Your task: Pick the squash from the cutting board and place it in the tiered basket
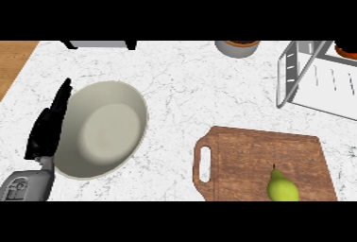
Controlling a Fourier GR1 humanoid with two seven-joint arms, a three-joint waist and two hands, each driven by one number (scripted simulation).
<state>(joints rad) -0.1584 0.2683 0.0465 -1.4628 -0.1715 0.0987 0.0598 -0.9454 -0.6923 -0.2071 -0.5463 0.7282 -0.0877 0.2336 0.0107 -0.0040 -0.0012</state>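
A green, pear-shaped squash with a dark stem lies on the wooden cutting board at the lower right, near the view's bottom edge. The tiered basket, a white wire-framed rack, stands at the upper right, partly cut off by the edge. My left hand is at the left, black fingers straight and pointing up beside the rim of a plate; its grey forearm comes in from the lower left. The right hand does not show.
A large pale plate lies on the white marble counter at the left. A grey pot stands at the back centre. A dark object sits at the back left. Wooden surface borders the counter's far left.
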